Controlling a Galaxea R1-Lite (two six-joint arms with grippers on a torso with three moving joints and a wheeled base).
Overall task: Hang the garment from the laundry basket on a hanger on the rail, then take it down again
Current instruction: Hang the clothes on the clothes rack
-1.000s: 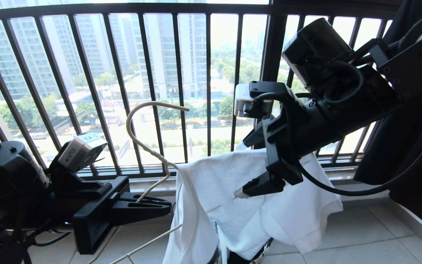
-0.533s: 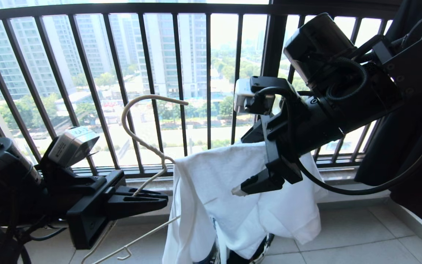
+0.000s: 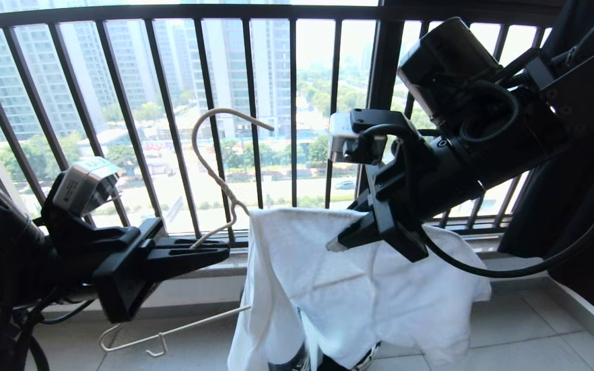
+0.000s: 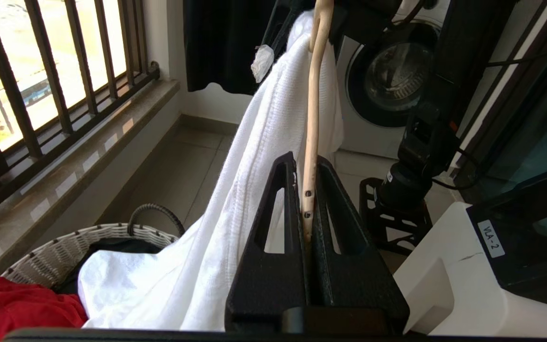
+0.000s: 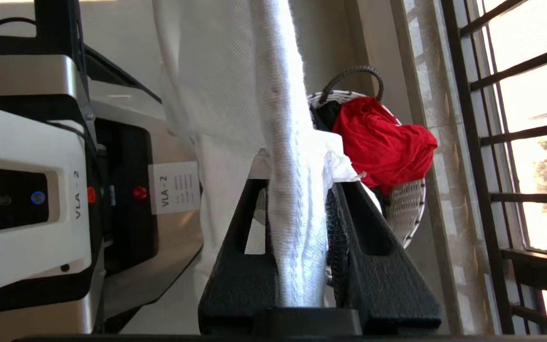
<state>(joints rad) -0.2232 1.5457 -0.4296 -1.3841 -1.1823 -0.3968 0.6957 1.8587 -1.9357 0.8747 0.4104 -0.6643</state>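
Between the right gripper's (image 3: 346, 238) pinched jaws sits a fold of the garment (image 3: 328, 288); beside it, the left gripper (image 3: 214, 253) clamps the hanger (image 3: 214, 178).

White garment (image 3: 323, 278), finely ribbed where it runs between the black jaws of the right gripper (image 5: 302, 190); cream hanger (image 4: 310, 156) between the black jaws of the left gripper (image 4: 304, 175); beyond them, white-and-dark woven laundry basket (image 4: 50, 251) holding a red cloth (image 5: 382, 142).

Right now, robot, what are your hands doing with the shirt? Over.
Left gripper shut on hanger. Right gripper shut on white T-shirt. Shirt half on hanger, above basket. Nothing blocking.
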